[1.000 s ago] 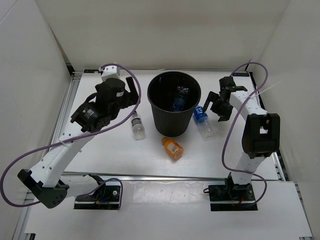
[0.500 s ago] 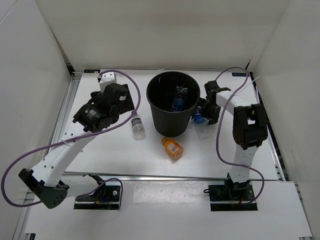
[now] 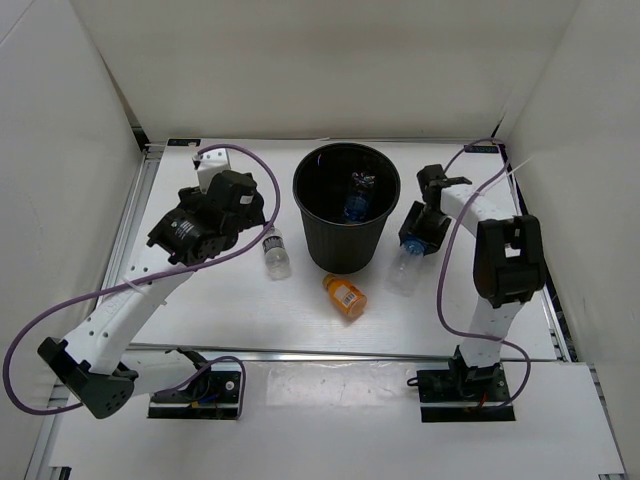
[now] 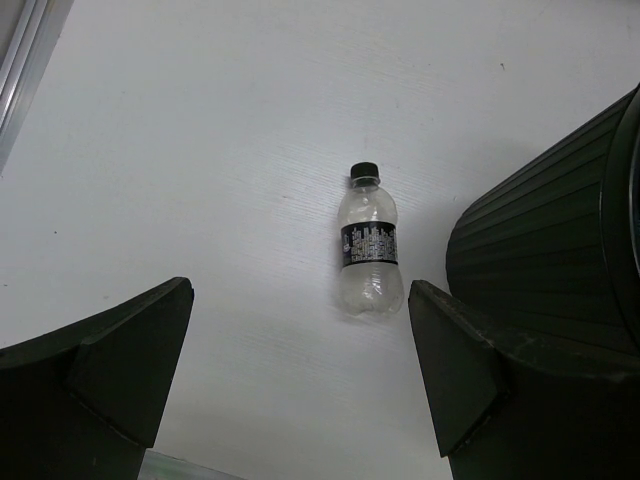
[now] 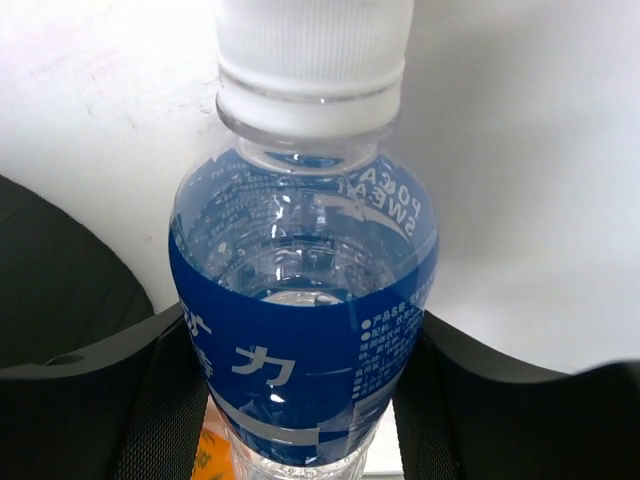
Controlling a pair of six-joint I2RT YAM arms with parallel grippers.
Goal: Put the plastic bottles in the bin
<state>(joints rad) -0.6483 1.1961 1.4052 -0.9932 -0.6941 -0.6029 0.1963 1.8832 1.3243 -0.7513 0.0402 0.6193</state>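
Note:
The black bin (image 3: 345, 250) stands at the middle back, and a blue-labelled bottle (image 3: 357, 205) lies inside it. My right gripper (image 3: 415, 232) is just right of the bin, shut on a second clear blue-labelled bottle (image 3: 405, 268). In the right wrist view both pads press the label of this bottle (image 5: 305, 300), white cap pointing up toward the camera. A clear dark-labelled bottle with a black cap (image 3: 275, 252) lies left of the bin. My left gripper (image 3: 250, 215) hovers open above and short of it; it shows ahead of the jaws (image 4: 369, 240). A stubby orange bottle (image 3: 345, 296) lies in front of the bin.
The bin's ribbed wall (image 4: 540, 250) fills the right side of the left wrist view, close to the right finger. White enclosure walls stand on three sides. A metal rail (image 3: 140, 200) edges the table on the left. Purple cables loop from both arms.
My right gripper has swung in onto the blue-labelled bottle beside the bin and shut on it; the bottle has turned slightly. The left arm has shifted a little and stays open.

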